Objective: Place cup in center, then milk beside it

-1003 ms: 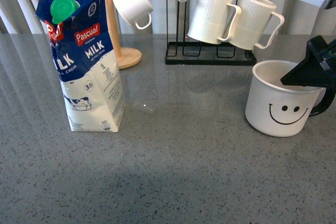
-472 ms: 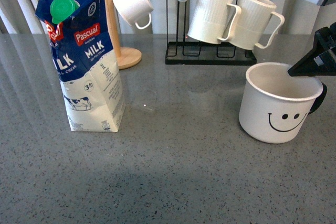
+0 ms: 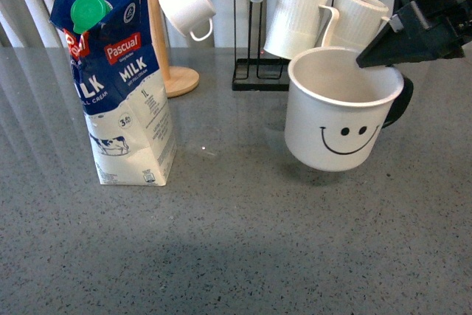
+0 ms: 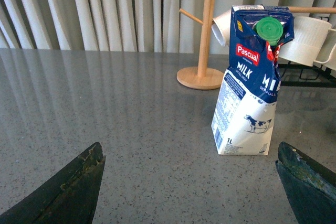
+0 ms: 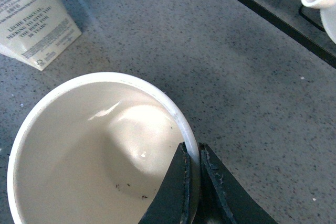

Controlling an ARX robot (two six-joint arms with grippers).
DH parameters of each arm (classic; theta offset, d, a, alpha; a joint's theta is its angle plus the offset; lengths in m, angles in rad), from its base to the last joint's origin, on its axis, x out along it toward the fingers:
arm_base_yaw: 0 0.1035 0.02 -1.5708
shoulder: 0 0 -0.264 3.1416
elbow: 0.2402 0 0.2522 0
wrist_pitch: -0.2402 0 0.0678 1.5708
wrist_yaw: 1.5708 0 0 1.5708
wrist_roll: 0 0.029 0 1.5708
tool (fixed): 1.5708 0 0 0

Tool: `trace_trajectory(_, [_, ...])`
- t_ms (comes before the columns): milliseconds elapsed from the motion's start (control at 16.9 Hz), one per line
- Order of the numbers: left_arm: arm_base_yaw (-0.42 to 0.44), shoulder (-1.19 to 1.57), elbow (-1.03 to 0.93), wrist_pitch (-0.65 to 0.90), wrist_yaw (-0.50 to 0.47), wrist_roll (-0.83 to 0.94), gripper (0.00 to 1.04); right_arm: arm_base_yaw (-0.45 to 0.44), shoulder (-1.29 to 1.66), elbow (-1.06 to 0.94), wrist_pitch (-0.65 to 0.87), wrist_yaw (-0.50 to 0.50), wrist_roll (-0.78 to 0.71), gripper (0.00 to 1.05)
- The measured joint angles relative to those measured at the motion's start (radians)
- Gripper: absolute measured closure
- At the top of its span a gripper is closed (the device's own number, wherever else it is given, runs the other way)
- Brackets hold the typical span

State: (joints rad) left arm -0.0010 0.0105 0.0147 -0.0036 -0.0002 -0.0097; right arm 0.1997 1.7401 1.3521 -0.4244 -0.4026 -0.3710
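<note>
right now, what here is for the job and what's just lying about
For the job:
large white enamel smiley-face mug with black handle, rim pinched in the right tool
tall blue-and-white Pascual milk carton with green cap

Just there:
small plain white cup on wooden mug tree
two ribbed white mugs on black wire rack

Even bright light; soft shadow under cup (image 3: 335, 119); curtain (image 4: 105, 9) reflections streak table (image 3: 221, 248); all views sharp.
</note>
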Motion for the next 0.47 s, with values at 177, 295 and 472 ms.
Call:
trace_trajectory(177, [0.000,0.000,0.000,0.000,0.000,0.000,0.07,0.032,0.020,0.000,0.023,0.006,0.039,1.02])
trace_trajectory(295, [0.000,0.000,0.000,0.000,0.000,0.000,0.07,0.044,0.046,-0.001,0.029,0.021,0.048,1.02])
trace_trajectory(472, [0.000,0.000,0.000,0.000,0.000,0.000,0.07,0.056,0.062,-0.013,0.047,0.030,0.065,1.02])
